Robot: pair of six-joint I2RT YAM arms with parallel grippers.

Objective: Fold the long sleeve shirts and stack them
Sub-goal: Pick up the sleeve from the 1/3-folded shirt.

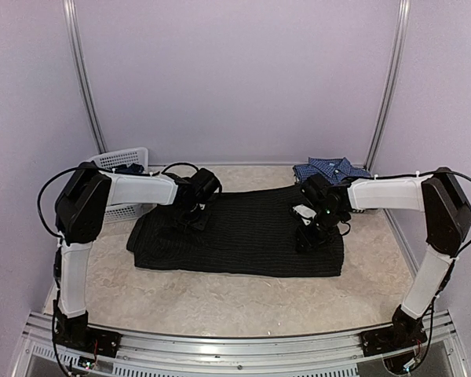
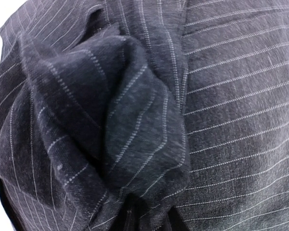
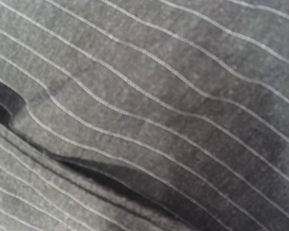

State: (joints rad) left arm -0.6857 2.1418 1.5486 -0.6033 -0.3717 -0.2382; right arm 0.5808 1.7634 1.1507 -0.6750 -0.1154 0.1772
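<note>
The black pinstriped shirt (image 1: 243, 236) lies flat as a wide rectangle mid-table. My left gripper (image 1: 195, 217) is down on its upper left part. In the left wrist view a bunched fold of the shirt (image 2: 135, 120) gathers to a pinch at the bottom centre, where the fingertips show. My right gripper (image 1: 307, 236) is down on the shirt's right part. The right wrist view is filled with its cloth (image 3: 173, 96), a fold edge runs to the bottom centre, and the fingers are hidden. The blue-and-white checked shirt (image 1: 330, 168) lies folded at the back right.
A white lattice basket (image 1: 119, 161) stands at the back left behind my left arm, with something dark blue (image 1: 130, 167) showing at its rim. Bare marbled table (image 1: 220, 302) lies in front of the black shirt. Walls close the back and sides.
</note>
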